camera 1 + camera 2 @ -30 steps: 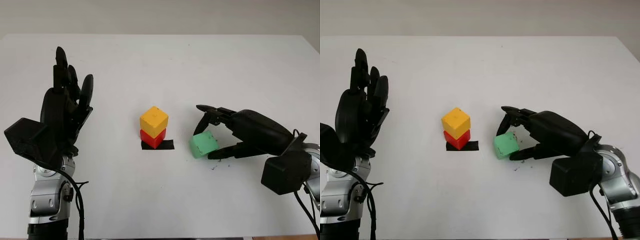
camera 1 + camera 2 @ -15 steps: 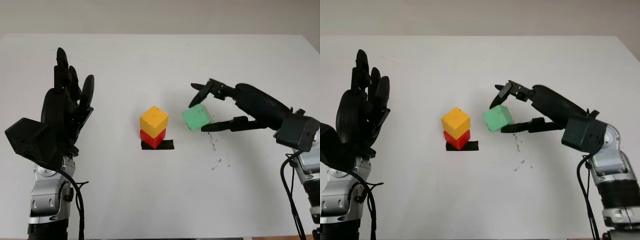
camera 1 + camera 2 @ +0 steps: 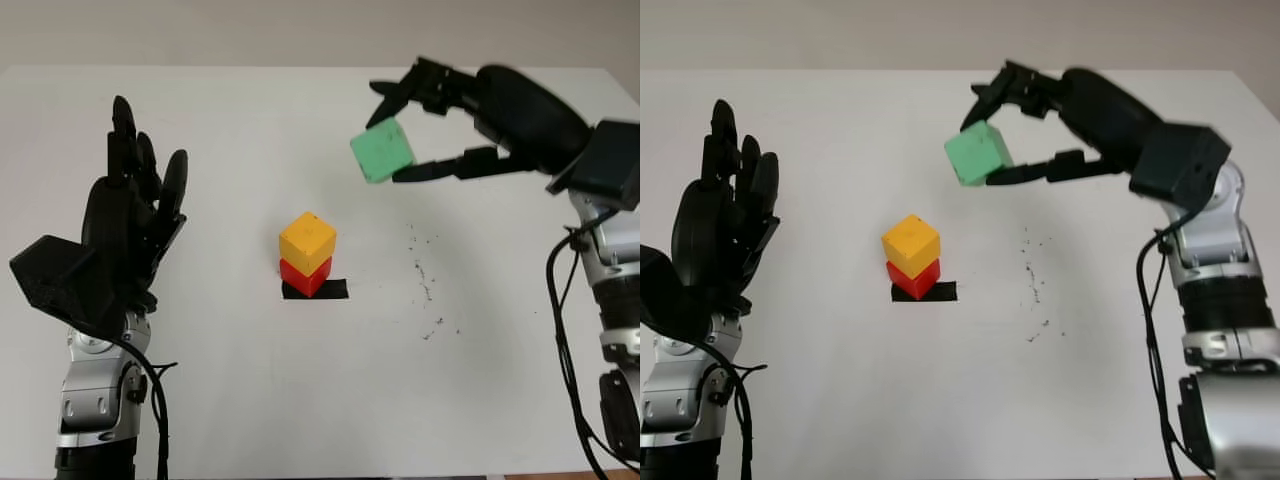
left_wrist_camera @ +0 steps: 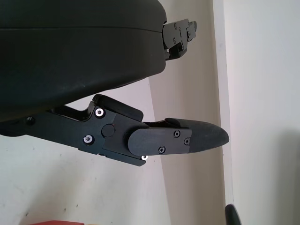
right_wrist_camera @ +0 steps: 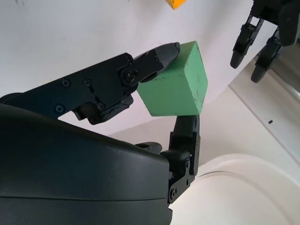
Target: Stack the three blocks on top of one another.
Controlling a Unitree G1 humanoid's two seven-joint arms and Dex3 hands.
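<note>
White table (image 3: 300, 400): 3 blocks, yellow block (image 3: 307, 241) on red block (image 3: 303, 276), green block (image 3: 381, 153) in right hand (image 3: 470, 110).

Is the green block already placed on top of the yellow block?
No, the right hand holds the green block in the air, away from the yellow block.

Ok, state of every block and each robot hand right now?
green block: held in the air, up and right of the stack
yellow block: sits on the red block
red block: on black tape
right robot hand: shut on green block
left robot hand: open, raised at table's left
</note>
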